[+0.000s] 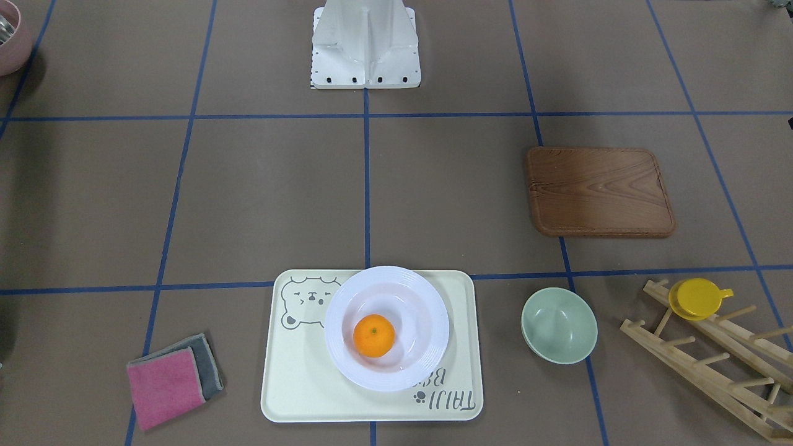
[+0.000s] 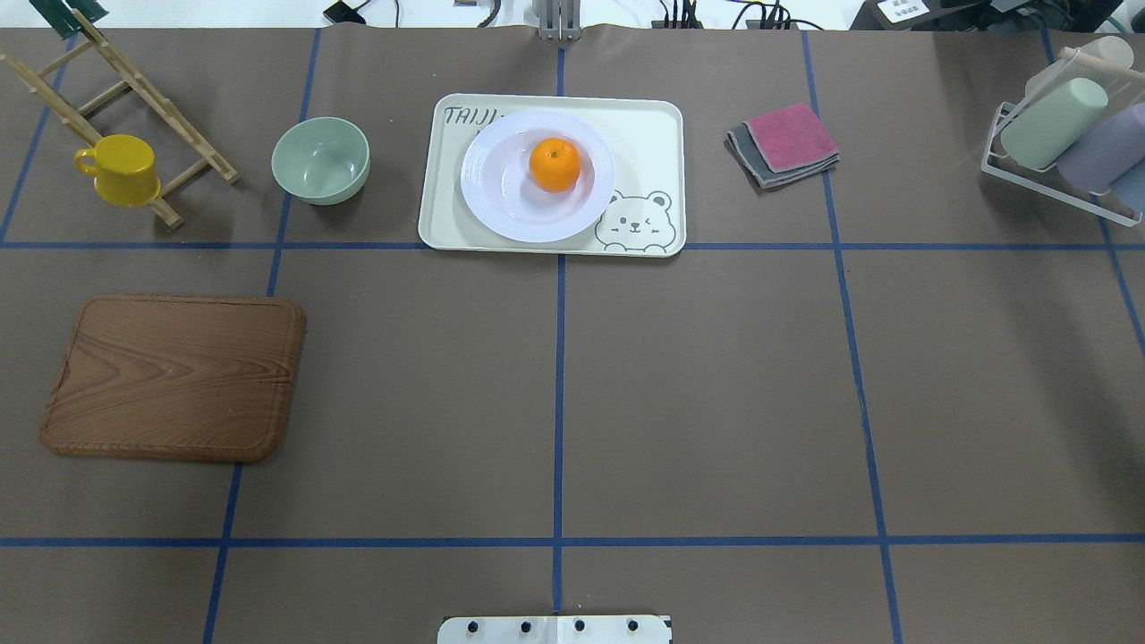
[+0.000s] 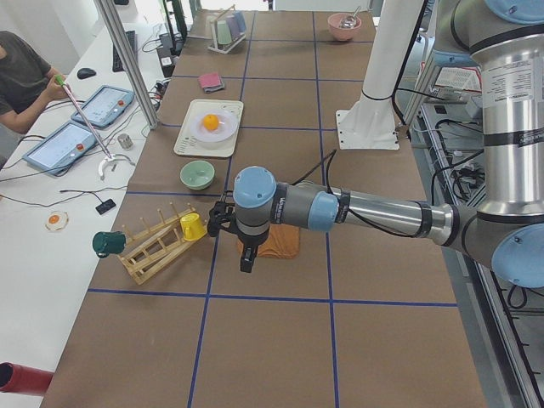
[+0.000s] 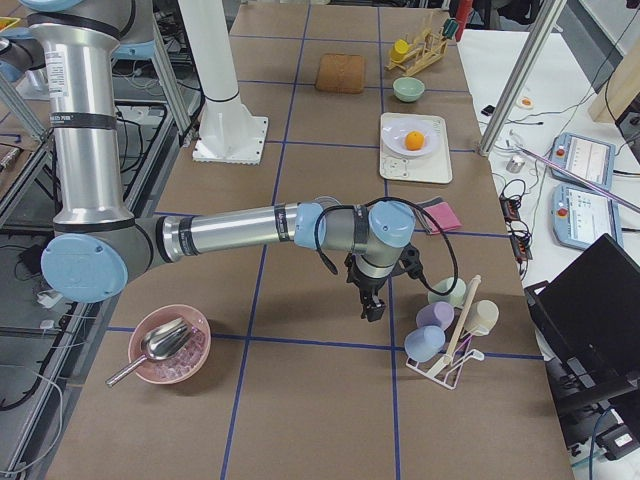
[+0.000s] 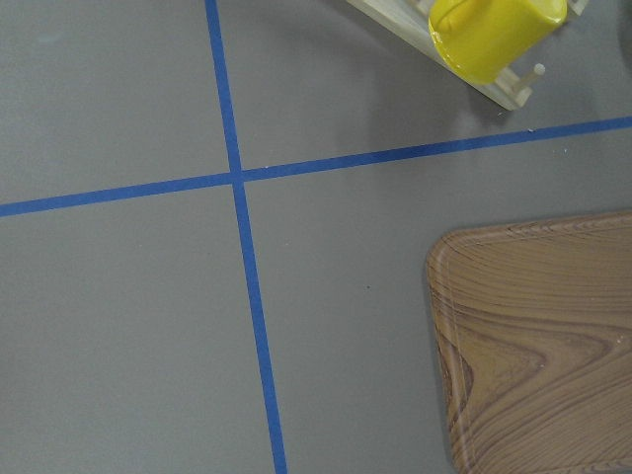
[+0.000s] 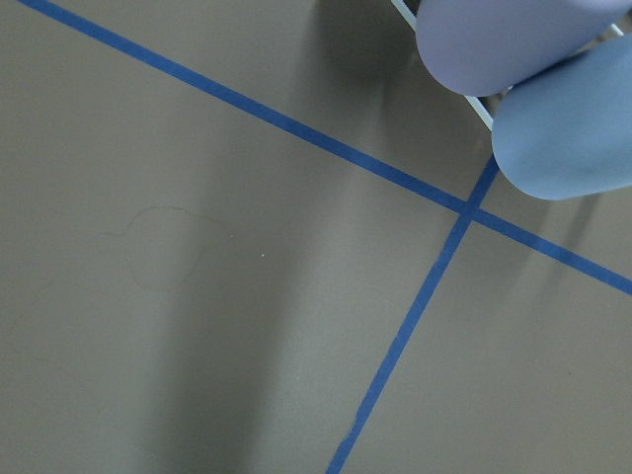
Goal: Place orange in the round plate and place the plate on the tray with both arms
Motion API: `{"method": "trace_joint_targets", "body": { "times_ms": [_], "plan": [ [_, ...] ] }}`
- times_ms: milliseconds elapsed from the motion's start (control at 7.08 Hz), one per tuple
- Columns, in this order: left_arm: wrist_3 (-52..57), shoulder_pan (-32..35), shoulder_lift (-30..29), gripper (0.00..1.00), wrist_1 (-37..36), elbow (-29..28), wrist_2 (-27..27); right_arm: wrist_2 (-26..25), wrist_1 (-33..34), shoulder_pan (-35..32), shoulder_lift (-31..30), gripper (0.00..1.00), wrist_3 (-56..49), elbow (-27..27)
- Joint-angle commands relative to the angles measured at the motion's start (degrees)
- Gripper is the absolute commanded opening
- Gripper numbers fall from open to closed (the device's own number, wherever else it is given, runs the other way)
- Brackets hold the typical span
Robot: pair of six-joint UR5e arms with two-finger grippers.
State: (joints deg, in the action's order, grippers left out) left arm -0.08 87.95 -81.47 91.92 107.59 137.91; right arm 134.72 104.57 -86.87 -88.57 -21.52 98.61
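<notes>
Your left gripper [image 3: 246, 257] hangs from the near arm in the exterior left view. It points down over the table between the wooden board [image 3: 280, 245] and the yellow cup [image 3: 193, 227] on its wooden rack [image 3: 153, 251]. From this side you cannot tell whether its fingers are apart or together. Far up the table the orange [image 3: 210, 121] sits in the round plate [image 3: 223, 129], and the plate rests on the tray [image 3: 194, 146].

In the exterior right view your right gripper [image 4: 371, 304] also points down, near the pastel cups [image 4: 432, 316] in their stand. The pink cloth [image 4: 442, 216] lies just beyond it. Here too you cannot tell how the fingers are set.

Facing the robot, you see the orange [image 1: 373, 335] in the plate's well, a little off its middle. The plate hides part of the tray's bear drawing and lettering. The pale green bowl [image 1: 559, 324] stands beside the tray without touching it.

From overhead, the plate [image 2: 501, 201] lies between the lettering and the bear. The folded cloth is well apart on the right of that view.

Your left wrist camera shows a corner of the wooden board, the yellow cup at the top edge, and a crossing of blue tape [image 5: 237, 178].

Your right wrist camera shows a lilac cup [image 6: 504, 39] and a blue cup [image 6: 568, 138] at the top right corner.
</notes>
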Motion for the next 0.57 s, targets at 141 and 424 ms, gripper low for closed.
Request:
{"method": "trace_joint_targets", "body": {
  "times_ms": [141, 424],
  "plan": [
    [0.0, 0.0, -0.3, 1.0, 0.2, 0.4, -0.1, -0.2, -0.1, -2.2, -2.0, 1.0, 1.3, 0.0],
    [0.0, -0.1, -0.3, 1.0, 0.4, 0.5, 0.0, -0.3, -0.1, -2.6, -2.0, 1.0, 1.3, -0.3]
  ]
}}
